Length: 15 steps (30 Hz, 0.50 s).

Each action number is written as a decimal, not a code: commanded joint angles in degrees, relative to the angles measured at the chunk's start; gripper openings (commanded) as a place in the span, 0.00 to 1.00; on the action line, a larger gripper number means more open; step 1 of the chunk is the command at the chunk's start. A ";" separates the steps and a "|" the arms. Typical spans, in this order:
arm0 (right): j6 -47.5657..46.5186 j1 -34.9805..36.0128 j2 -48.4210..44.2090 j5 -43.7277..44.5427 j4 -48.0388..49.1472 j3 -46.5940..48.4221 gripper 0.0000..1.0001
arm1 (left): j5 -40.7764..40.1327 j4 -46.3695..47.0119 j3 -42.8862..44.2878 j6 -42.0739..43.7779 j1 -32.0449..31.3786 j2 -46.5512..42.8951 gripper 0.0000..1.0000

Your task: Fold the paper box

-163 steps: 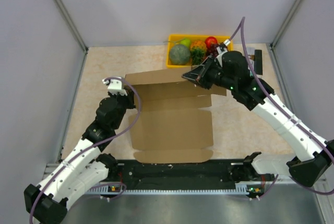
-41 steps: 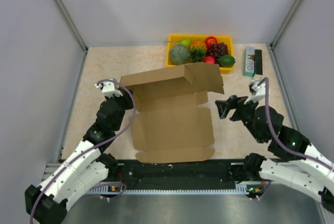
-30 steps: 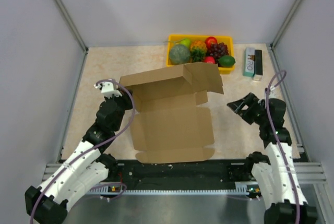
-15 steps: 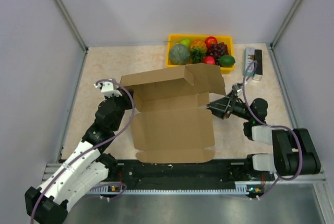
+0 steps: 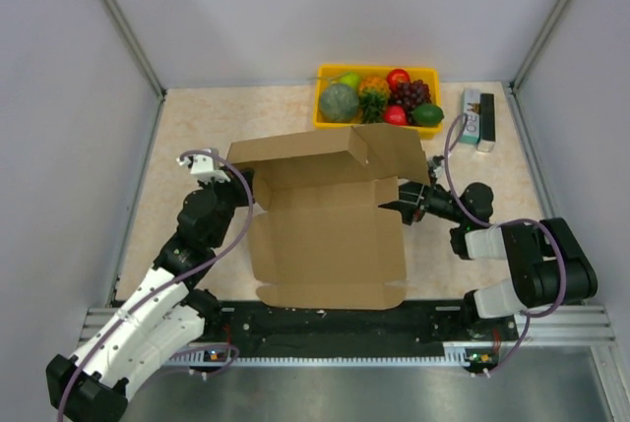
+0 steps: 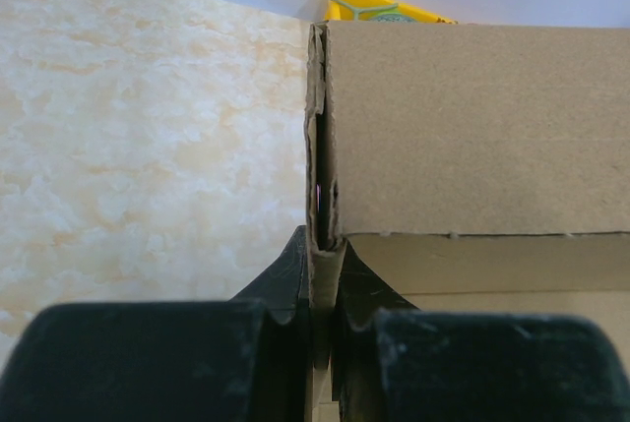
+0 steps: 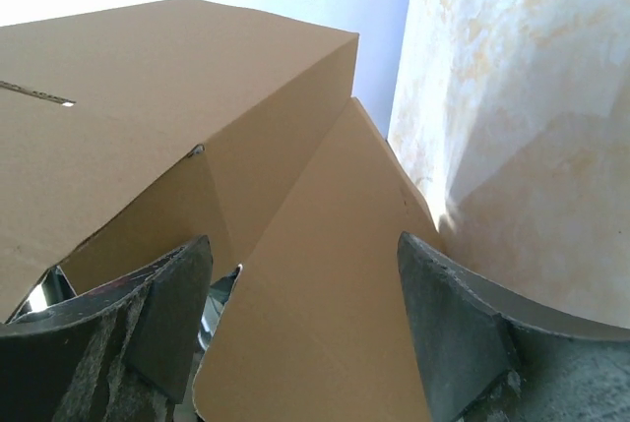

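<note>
The paper box (image 5: 325,245) is a brown cardboard sheet lying open in the middle of the table, its rear lid panel tilted up. My left gripper (image 5: 241,181) is shut on the box's raised left wall, and in the left wrist view the cardboard edge (image 6: 325,147) runs straight down between its closed jaws (image 6: 325,265). My right gripper (image 5: 394,211) is open at the box's right side, well above the table. In the right wrist view a cardboard flap (image 7: 325,324) lies between its spread fingers (image 7: 167,314) without being clamped.
A yellow tray (image 5: 378,68) of fruit stands at the back, just behind the raised lid; its corner (image 6: 384,11) shows over the cardboard. A small printed carton (image 5: 476,117) lies at the back right. Grey walls enclose the table on three sides.
My right arm swung in from the table's right side to the box's right flap, now open. The left gripper kept its hold and the lid stayed raised.
</note>
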 commanded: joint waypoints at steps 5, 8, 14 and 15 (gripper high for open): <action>2.56 2.38 -2.69 0.03 19.14 5.10 0.75 | 4.86 2.14 -0.49 -3.33 -0.05 -1.54 0.00; 3.09 4.40 -2.78 0.38 19.31 5.19 0.74 | 5.30 2.31 -0.57 -3.76 0.03 -1.54 0.00; 1.43 6.16 -2.70 1.43 18.53 3.78 0.70 | 5.91 2.31 -0.66 -4.03 -0.05 -1.81 0.00; 1.34 6.25 -2.34 1.78 18.52 3.87 0.69 | 6.09 2.40 -0.75 -4.29 0.03 -1.81 0.00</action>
